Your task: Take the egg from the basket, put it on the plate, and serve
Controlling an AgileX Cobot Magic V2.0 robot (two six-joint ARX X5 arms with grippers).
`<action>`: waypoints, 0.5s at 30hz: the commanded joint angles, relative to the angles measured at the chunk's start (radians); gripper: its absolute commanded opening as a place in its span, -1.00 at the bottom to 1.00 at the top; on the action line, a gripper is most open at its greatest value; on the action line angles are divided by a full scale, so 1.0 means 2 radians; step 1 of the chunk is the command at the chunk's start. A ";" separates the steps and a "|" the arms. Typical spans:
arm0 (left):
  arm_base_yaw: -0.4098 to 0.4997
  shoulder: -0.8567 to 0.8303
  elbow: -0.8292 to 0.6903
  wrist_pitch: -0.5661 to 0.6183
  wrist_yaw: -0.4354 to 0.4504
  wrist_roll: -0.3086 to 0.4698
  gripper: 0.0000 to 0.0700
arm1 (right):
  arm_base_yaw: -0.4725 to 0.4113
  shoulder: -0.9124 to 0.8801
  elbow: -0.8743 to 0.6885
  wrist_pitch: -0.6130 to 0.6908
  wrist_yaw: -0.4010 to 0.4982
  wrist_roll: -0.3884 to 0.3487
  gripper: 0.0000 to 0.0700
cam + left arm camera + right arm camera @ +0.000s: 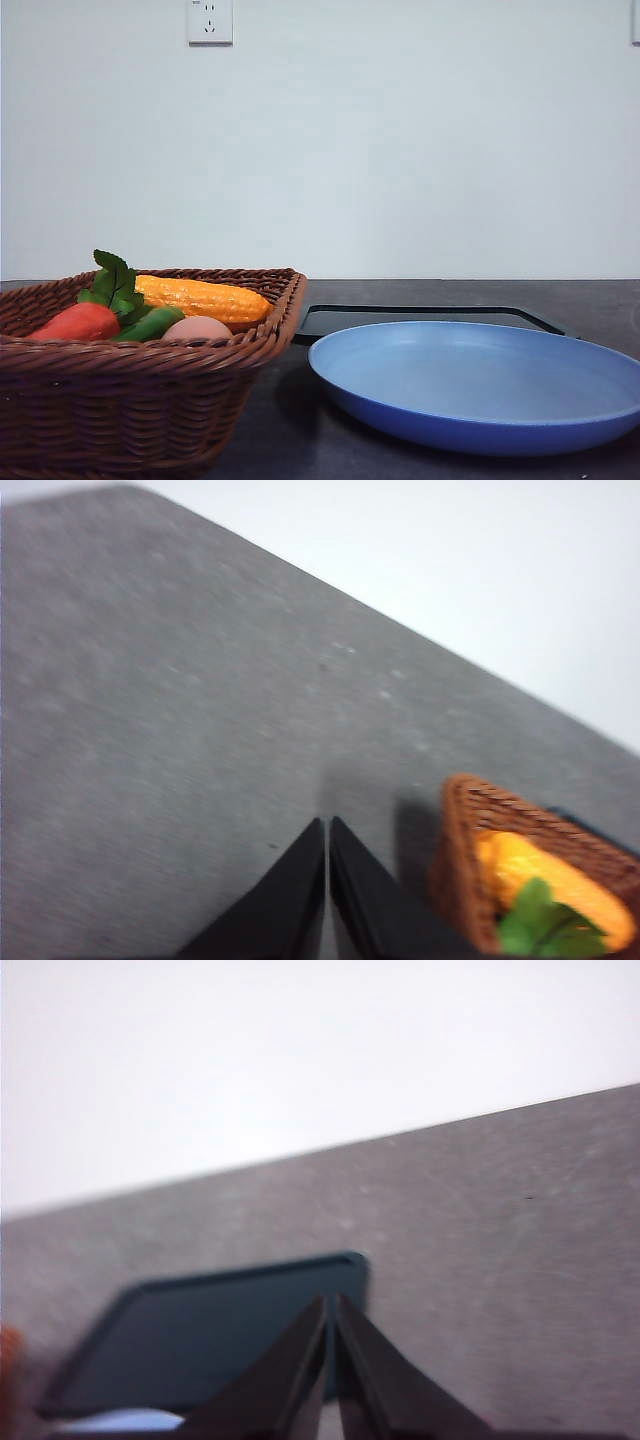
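Basket (140,400) nearest; corn (205,298), carrot (78,322) crowd egg (197,328); end effectors seemingly closed, empty.

The brown woven wicker basket (150,400), holding the small pinkish-tan oval egg (197,327), sits just beside the left pincer (327,825). The flat black rectangular tray (200,1340) lies at the right pincer (330,1302) tips, behind the light-blue round plate (470,380).

A dark grey, faintly speckled table (590,300) was seen stretching back to a pale wall. On it, at the left, a brown woven basket (120,410) was set. Just beside it to the right, a light-blue plate (480,385) was laid, and behind the plate a flat black tray (420,313) was placed.
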 commanded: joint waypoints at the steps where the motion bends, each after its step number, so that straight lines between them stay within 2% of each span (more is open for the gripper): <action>1: 0.001 -0.001 -0.013 -0.003 0.016 -0.045 -1.00 | 0.000 0.000 -0.001 0.011 -0.009 0.070 -1.00; 5: 0.001 -0.001 -0.012 0.001 0.070 -0.053 -1.00 | 0.000 0.000 0.004 0.005 -0.054 0.079 -1.00; 8: 0.001 -0.001 -0.008 0.008 0.110 -0.064 -1.00 | 0.000 0.000 0.019 -0.038 -0.075 0.094 -1.00; 11: 0.001 0.005 0.011 0.001 0.113 -0.067 -1.00 | -0.001 0.004 0.045 -0.097 -0.073 0.094 -1.00; 15: 0.001 0.030 0.049 -0.014 0.122 -0.066 -1.00 | -0.002 0.031 0.082 -0.140 -0.073 0.094 -1.00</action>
